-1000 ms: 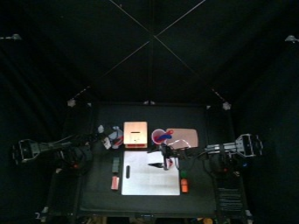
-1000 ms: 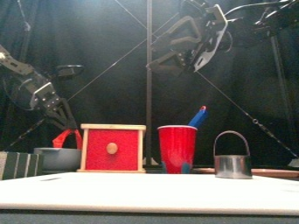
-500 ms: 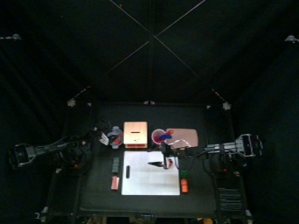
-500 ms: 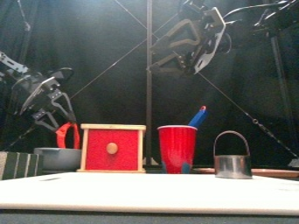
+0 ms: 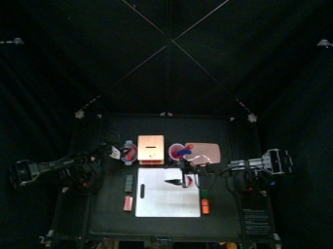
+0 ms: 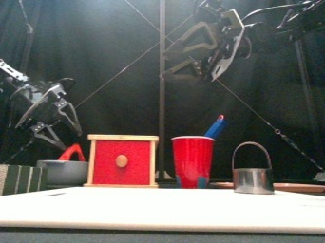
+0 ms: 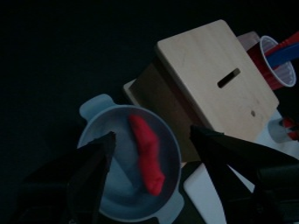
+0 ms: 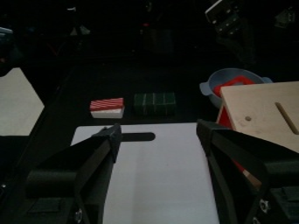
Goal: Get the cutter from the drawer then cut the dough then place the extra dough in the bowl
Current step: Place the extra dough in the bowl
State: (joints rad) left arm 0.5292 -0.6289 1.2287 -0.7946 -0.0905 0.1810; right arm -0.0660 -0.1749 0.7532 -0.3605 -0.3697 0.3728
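Red dough strip (image 7: 145, 154) pokes over the blue-grey bowl (image 7: 96, 131) rim at left and may flop out; left gripper (image 6: 51, 126) and right gripper (image 8: 158, 147) are wide open, empty.

My top camera hangs high overhead, tilted a little toward the back, so the table (image 5: 104, 219) sits small and far in its lower half. My front camera sits at the table's front edge, looking level, with the board (image 6: 162, 211) right under it and the box (image 6: 124, 159) near and large. My left wrist camera looks down close onto the bowl (image 7: 107, 122). My right wrist camera looks across the board from farther back. All four views share box and bowl.
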